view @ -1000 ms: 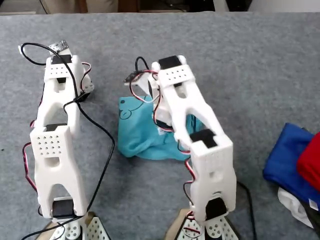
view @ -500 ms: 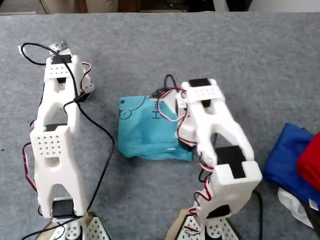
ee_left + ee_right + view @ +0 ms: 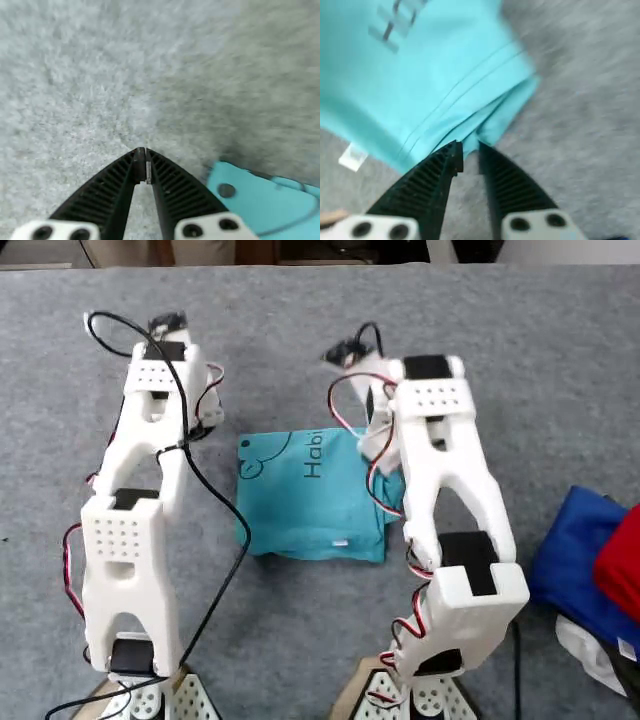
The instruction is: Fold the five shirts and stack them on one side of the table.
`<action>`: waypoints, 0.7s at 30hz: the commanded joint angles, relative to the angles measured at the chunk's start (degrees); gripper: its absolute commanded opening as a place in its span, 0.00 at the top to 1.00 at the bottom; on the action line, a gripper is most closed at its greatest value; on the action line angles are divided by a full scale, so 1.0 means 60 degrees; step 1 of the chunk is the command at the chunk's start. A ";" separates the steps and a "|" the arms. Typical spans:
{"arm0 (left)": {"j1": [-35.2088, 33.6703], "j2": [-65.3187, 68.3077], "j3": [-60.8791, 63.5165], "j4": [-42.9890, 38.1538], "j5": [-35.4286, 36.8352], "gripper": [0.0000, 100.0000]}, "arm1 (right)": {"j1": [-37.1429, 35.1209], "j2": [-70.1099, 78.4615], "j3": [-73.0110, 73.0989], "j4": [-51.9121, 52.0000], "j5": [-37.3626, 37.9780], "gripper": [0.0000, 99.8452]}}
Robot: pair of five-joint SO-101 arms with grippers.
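Observation:
A teal shirt (image 3: 300, 502) lies folded in a flat rectangle on the grey table, between the two arms. My right gripper (image 3: 468, 150) hovers just over the shirt's (image 3: 420, 75) right hem, its fingers a narrow gap apart and holding nothing. From above, this gripper (image 3: 382, 445) sits at the shirt's far right corner. My left gripper (image 3: 141, 165) is shut and empty over bare table, a little beyond the shirt's (image 3: 265, 202) far left corner. In the high view it (image 3: 207, 423) stands just off that corner.
At the right edge of the table a pile holds a blue shirt (image 3: 575, 560), a red one (image 3: 622, 560) and a white one (image 3: 590, 650). Black and red cables (image 3: 215, 540) trail along both arms. Grey table (image 3: 300, 320) stretches open behind the arms.
The right arm swung over the shirt to the right and forward, leaving the teal shirt folded flatter. The left arm swung toward the shirt's far left corner.

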 commanded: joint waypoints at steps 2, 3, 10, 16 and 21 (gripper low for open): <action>0.0689 -0.0989 0.0982 -0.0220 -0.0015 0.98 | 0.0095 0.0989 -0.1707 0.0015 -0.0454 0.84; 0.0835 -0.1048 0.1304 -0.0425 -0.0015 0.98 | 0.0081 0.1370 -0.2015 0.0015 -0.0513 0.84; 0.0864 -0.2410 0.3560 -0.2168 -0.0059 0.98 | -0.0037 0.3700 -0.4842 0.0850 -0.1070 0.84; 0.0821 -0.3011 0.4821 -0.3282 -0.0073 0.98 | -0.0037 0.5282 -0.7333 0.2037 -0.0996 0.84; 0.0806 -0.3011 0.4923 -0.3458 -0.0278 0.98 | 0.0022 0.5927 -0.8725 0.2593 -0.1011 1.00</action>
